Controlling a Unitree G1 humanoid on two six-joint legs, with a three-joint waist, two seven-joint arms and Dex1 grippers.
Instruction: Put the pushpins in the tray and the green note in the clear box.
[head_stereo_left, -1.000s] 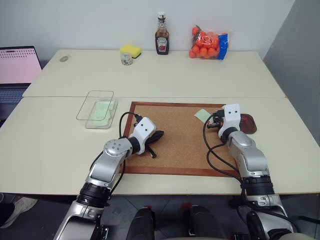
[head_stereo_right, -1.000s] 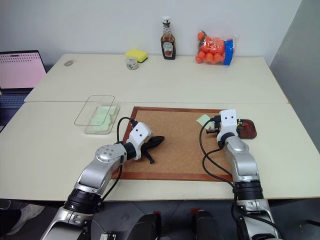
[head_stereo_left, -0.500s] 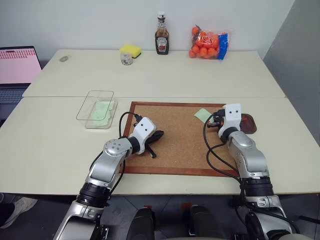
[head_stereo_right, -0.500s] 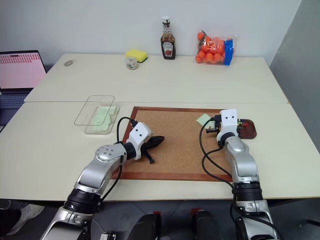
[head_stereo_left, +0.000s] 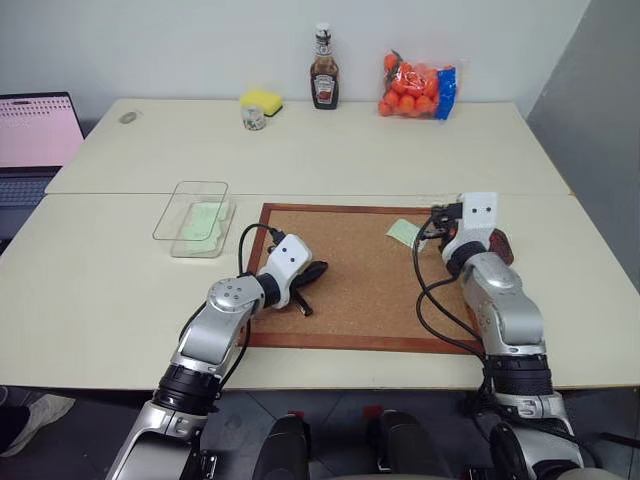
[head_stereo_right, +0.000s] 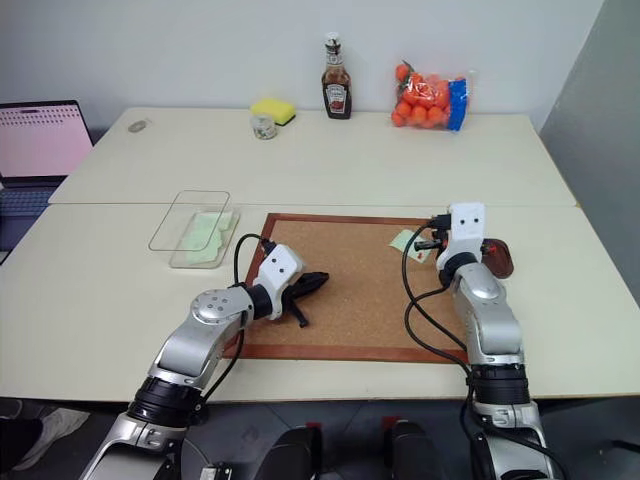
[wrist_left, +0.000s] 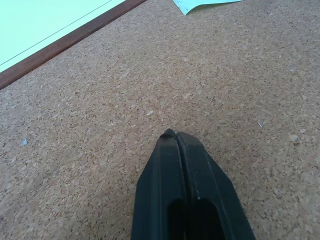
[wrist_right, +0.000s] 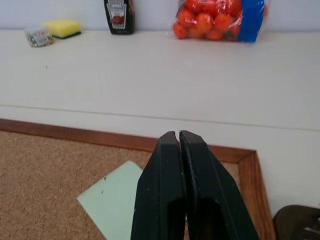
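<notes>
So the corkboard (head_stereo_left: 360, 275) sits mid-surface, the clear box (head_stereo_left: 193, 217) off its far-left corner with what looks like a green slip already inside. The tray (head_stereo_left: 497, 245) sits off the far-right corner and the green note (head_stereo_left: 405, 231) lies flat just inside it. Both the left gripper (head_stereo_left: 314, 274) and right gripper (wrist_right: 179, 145) have fingers closed on nothing, so pinching that flat paper could just skid it away or crumple it.

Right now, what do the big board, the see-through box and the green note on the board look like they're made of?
Board: cork, matte, speckled tan granules, in a reddish-brown frame that looks like wood.
Clear box: apparently glossy transparent plastic; the table shows through its walls.
Green note: looks like thin matte paper, lying flat with crisp edges.
</notes>
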